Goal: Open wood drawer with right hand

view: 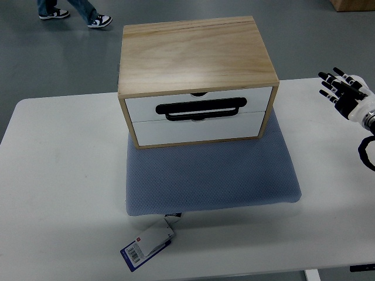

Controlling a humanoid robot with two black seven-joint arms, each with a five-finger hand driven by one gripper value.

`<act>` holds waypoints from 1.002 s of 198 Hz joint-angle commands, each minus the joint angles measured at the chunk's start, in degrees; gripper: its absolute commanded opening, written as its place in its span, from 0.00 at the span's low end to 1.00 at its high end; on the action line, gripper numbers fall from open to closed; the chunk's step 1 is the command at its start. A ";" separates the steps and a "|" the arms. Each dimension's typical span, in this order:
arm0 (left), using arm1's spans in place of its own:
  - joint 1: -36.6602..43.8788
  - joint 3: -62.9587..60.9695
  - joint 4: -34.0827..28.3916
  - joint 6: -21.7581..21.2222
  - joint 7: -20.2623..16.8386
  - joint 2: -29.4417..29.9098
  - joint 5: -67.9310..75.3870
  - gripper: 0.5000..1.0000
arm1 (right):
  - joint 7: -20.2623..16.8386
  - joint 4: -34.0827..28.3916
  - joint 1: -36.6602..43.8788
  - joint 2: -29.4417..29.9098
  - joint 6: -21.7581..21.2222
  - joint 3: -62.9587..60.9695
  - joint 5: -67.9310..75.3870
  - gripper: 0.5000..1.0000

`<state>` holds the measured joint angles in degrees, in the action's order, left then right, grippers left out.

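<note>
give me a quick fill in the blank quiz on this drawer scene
1. The wooden drawer box sits on a ____ cushion pad.
2. The white drawer fronts carry a ____ handle.
3. The robot's right hand, fingers spread, hovers to the ____ of the box.
4. Both drawers are ____.

Missing words: blue-grey; black; right; closed

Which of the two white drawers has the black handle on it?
The upper drawer of the wooden box. The black handle runs across its front, while the lower drawer beneath it shows a plain white front with no handle.
</note>
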<state>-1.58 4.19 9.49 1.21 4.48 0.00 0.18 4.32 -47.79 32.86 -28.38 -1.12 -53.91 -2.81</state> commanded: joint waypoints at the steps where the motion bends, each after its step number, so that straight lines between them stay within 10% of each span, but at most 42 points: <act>1: 0.00 0.03 0.00 0.02 0.00 0.00 0.00 1.00 | 0.08 -0.02 -0.07 -0.01 -0.37 0.03 0.00 0.87; 198: 0.18 0.03 0.00 -0.25 0.00 0.00 0.00 1.00 | -0.01 0.24 -0.07 -0.19 -3.10 -0.32 0.00 0.87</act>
<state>-1.40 4.22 9.50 0.96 4.48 0.00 0.18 4.32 -47.65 32.87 -28.30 -4.17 -54.27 -2.81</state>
